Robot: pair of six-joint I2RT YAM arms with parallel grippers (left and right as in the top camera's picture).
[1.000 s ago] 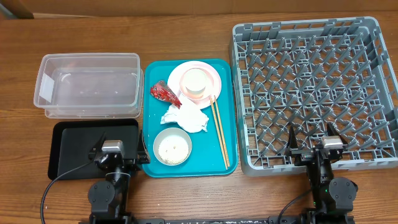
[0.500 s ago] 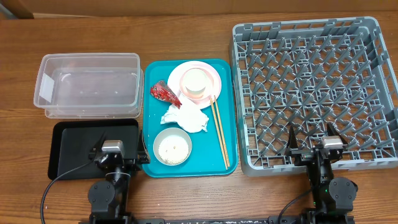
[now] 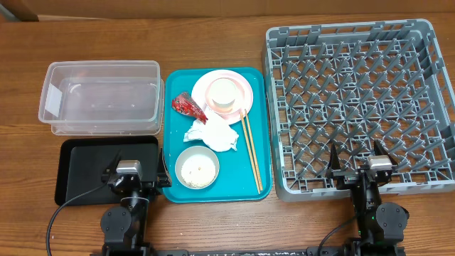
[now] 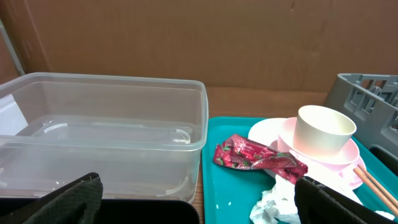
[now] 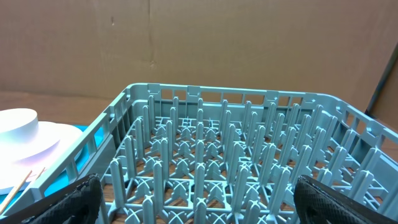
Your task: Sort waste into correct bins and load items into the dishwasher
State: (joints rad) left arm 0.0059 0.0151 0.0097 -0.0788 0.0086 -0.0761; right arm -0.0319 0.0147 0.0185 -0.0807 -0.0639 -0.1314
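Lying front-to-back, chopsticks (image 3: 250, 151), on teal tray (image 3: 232, 179)

Changes: none found. Pose of left gripper (image 4: 198, 186), at the black tray's (image 3: 78, 171) 5 o'clock edge, and right gripper (image 5: 196, 185), at the dish rack's (image 3: 271, 107) 6 o'clock edge: unaltered, jaws equally wide.

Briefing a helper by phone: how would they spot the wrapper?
Find the teal tray beside the big grey rack. Near its left edge, beside the pink plate and white napkin, lies the wrapper. It is the only red, shiny thing there.
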